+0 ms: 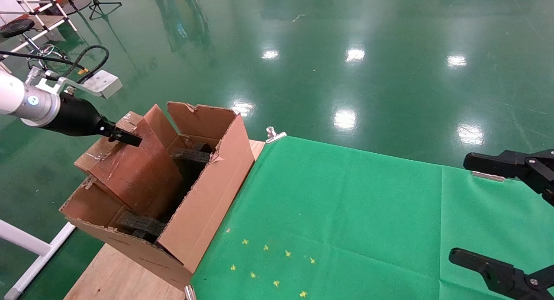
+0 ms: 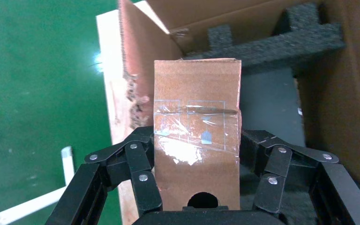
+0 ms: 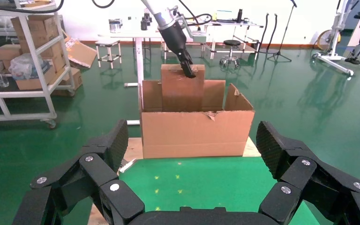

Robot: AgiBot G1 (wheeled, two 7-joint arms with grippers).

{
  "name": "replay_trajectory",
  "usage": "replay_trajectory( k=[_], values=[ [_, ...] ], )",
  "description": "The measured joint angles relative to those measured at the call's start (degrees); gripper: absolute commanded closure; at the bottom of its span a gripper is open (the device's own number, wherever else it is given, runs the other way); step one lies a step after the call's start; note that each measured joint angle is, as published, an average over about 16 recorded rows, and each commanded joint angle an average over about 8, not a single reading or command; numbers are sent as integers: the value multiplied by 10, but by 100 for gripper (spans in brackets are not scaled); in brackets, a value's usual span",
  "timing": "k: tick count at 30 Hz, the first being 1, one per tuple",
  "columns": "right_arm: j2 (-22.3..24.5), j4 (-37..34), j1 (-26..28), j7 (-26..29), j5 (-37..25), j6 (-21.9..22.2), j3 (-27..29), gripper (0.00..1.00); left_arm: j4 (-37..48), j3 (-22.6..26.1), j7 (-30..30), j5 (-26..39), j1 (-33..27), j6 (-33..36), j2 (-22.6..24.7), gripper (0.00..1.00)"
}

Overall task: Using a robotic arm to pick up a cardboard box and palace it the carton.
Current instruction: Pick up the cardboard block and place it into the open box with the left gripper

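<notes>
Right pincer (image 1: 504, 215), spread open and idle over the green tabletop (image 1: 346, 213); beyond it, the carton (image 1: 207, 204) at the tabletop's left edge, with the box (image 1: 134, 170) standing tilted partly inside, clamped at its top by the left pincer (image 1: 123, 137).

I see the cardboard box (image 2: 197, 136) as scuffed brown card with glossy tape, the carton (image 1: 207, 196) as matt corrugated board, rough black foam (image 2: 281, 37) inside.
</notes>
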Motion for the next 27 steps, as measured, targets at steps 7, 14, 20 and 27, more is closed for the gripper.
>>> replay_trajectory(
  k=[7,14,20,27],
  values=[
    [0,0,0,0,0,0,0,0,38,0,2,1,23,-49,18,100],
    [0,0,0,0,0,0,0,0,60,-2,3,-2,51,-83,30,100],
    [0,0,0,0,0,0,0,0,70,-2,0,-2,72,-105,39,100],
    [0,0,0,0,0,0,0,0,77,-1,-7,0,92,-124,48,100]
  ],
)
